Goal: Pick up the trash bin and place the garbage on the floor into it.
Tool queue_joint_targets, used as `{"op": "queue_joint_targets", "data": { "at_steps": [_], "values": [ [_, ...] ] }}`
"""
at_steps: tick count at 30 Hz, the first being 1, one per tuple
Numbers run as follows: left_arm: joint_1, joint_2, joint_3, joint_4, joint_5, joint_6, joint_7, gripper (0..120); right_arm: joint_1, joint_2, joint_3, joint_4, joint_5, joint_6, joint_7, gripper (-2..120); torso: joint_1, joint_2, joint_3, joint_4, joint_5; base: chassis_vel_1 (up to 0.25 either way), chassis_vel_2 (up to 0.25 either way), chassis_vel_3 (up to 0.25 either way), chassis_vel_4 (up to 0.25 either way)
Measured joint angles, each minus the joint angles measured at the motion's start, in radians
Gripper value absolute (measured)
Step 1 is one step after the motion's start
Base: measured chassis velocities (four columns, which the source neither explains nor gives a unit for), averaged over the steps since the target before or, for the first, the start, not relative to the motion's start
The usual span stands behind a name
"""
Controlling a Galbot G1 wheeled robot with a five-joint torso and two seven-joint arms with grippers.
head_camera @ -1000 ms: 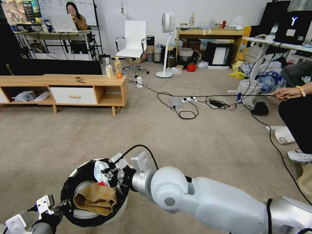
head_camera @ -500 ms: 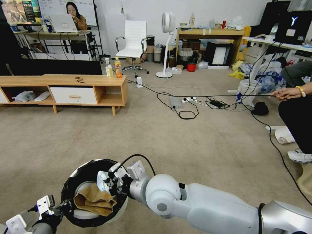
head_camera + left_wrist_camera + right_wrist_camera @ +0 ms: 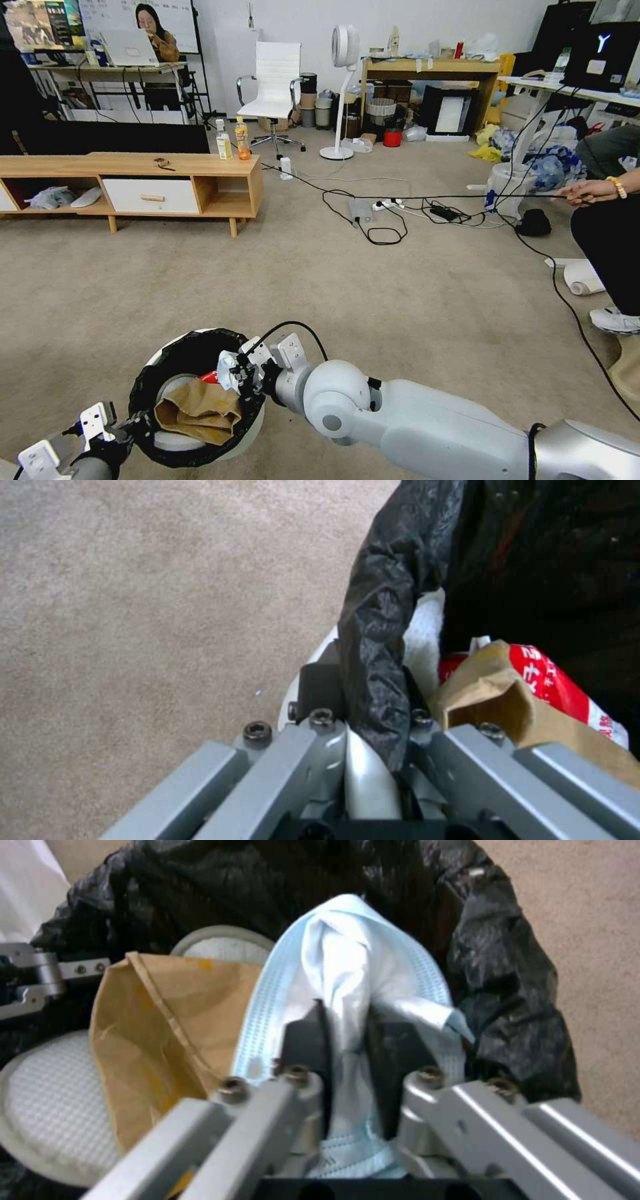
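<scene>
The left gripper (image 3: 373, 750) clamps the trash bin's (image 3: 167, 347) bag-lined rim, holding it above the floor (image 3: 333, 280). The right gripper (image 3: 350, 1040), over the bin's mouth, pinches a crumpled pale-blue face mask (image 3: 347, 970); a brown paper bag (image 3: 197, 413) lies inside.

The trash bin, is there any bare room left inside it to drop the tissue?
A round white mesh pad shows beside the brown paper bag, toward the left gripper clamping the rim. Crowded under the right gripper: the bag and red carton fill only part of the trash bin.
</scene>
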Motion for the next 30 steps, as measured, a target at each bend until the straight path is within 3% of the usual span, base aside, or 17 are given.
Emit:
{"op": "queue_joint_targets", "data": {
  "at_steps": [5,7,9,10,13,16,18,21,30],
  "values": [
    [-0.002,-0.001,0.001,0.005,0.002,0.0,0.001,3,0.0,0.012,0.003,-0.007,-0.005,0.006,-0.003,39,0.0,0.0,0.0,0.0,0.0,0.0,0.0,0.0,0.0],
    [-0.002,-0.001,0.001,0.005,0.002,0.0,0.001,3,0.0,0.012,0.003,-0.007,-0.005,0.006,-0.003,39,0.0,0.0,0.0,0.0,0.0,0.0,0.0,0.0,0.0],
    [-0.004,-0.002,0.004,0.01,0.005,-0.001,0.001,3,0.001,0.017,0.006,-0.008,-0.008,0.013,-0.004,55,0.0,0.0,0.0,0.0001,-0.0001,0.0,0.0,0.0,0.0],
    [-0.004,-0.002,0.004,0.01,0.005,-0.001,0.001,3,0.001,0.017,0.006,-0.008,-0.008,0.013,-0.004,55,0.0,0.0,0.0,0.0001,-0.0001,0.0,0.0,0.0,0.0],
    [-0.008,-0.005,0.009,0.014,0.011,-0.001,0.002,3,0.001,0.015,0.011,-0.006,-0.008,0.016,-0.005,72,0.0,0.0,0.0,0.0001,0.0,0.0,0.0,0.0,0.0],
    [-0.008,-0.006,0.01,0.015,0.012,-0.001,0.002,3,0.002,0.015,0.013,-0.004,-0.008,0.016,-0.005,76,0.0,0.0,0.0,0.0,0.0,0.0,0.0,0.0,0.0],
    [-0.009,-0.007,0.012,0.018,0.015,-0.002,0.003,3,0.005,0.012,0.02,0.002,-0.004,0.016,-0.006,90,0.0,0.0,0.0,0.0,0.0,0.0,0.0,0.0,0.0],
    [-0.009,-0.008,0.013,0.02,0.017,-0.002,0.004,3,0.005,0.01,0.027,0.005,-0.004,0.017,-0.006,98,0.0,0.0,0.0,0.0001,0.0,0.0,0.0,0.0,0.0],
    [-0.011,-0.01,0.012,0.025,0.023,-0.003,0.011,3,0.006,-0.017,0.111,0.065,-0.003,0.027,-0.004,100,0.0,0.0,0.0,0.0001,0.0,0.0,0.0,0.0,0.0]
  ]
}}
